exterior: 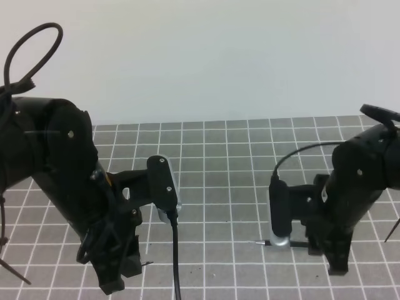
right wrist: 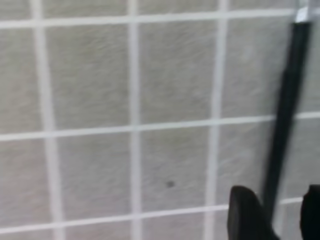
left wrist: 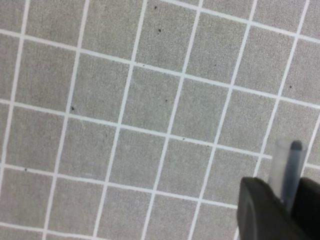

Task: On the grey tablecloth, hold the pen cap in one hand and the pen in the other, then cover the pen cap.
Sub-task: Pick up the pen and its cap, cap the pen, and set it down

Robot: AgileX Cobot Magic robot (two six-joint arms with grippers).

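Observation:
The grey tablecloth with its white grid covers the table. In the left wrist view, my left gripper is shut on the pen cap, a short translucent tube with a dark core that sticks up from between the black fingers. The thin black pen runs up the right side of the right wrist view, its lower end between the fingers of my right gripper. Those fingers stand apart, with a gap beside the pen. From the high view the pen's silver tip pokes out left of the right arm, low over the cloth.
Both arms hang low over the near half of the cloth, the left arm at the left and the right arm at the right. A black cable drops from the left wrist camera to the front edge. Bare grid lies between the arms.

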